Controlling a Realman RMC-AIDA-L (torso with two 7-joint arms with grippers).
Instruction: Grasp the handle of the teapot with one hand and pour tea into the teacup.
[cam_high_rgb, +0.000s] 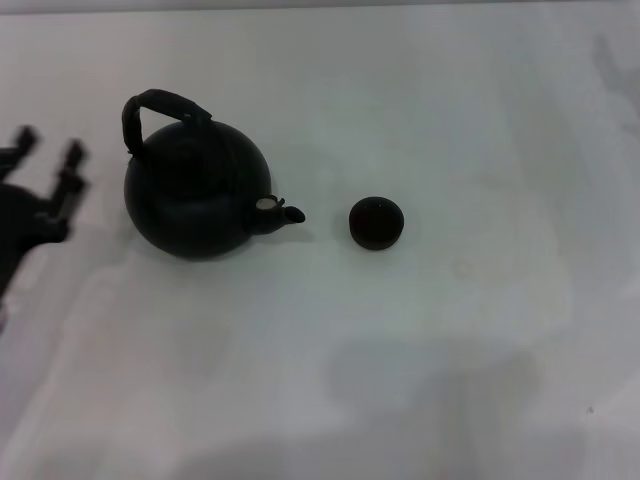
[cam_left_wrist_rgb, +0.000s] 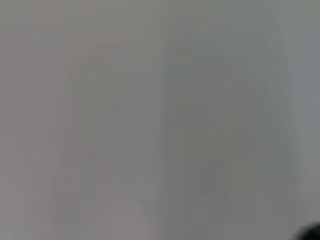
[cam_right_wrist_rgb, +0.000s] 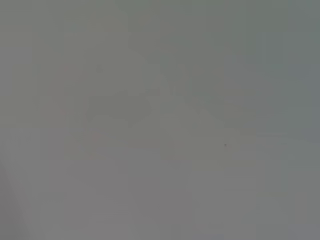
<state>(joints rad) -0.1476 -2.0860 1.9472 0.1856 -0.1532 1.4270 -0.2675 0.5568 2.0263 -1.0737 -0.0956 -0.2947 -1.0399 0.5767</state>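
The matte-black teapot stands upright on the white table, left of centre in the head view, its short spout pointing right. Its ribbed handle arches over the top. The tiny dark teacup stands to the right of the spout, a short gap away. My left gripper is at the left edge of the head view, to the left of the teapot and apart from it, with its two fingers spread and empty. My right gripper is out of view. The right wrist view shows only bare table.
The white table fills the head view. A dark corner shows at the edge of the left wrist view; I cannot tell what it is.
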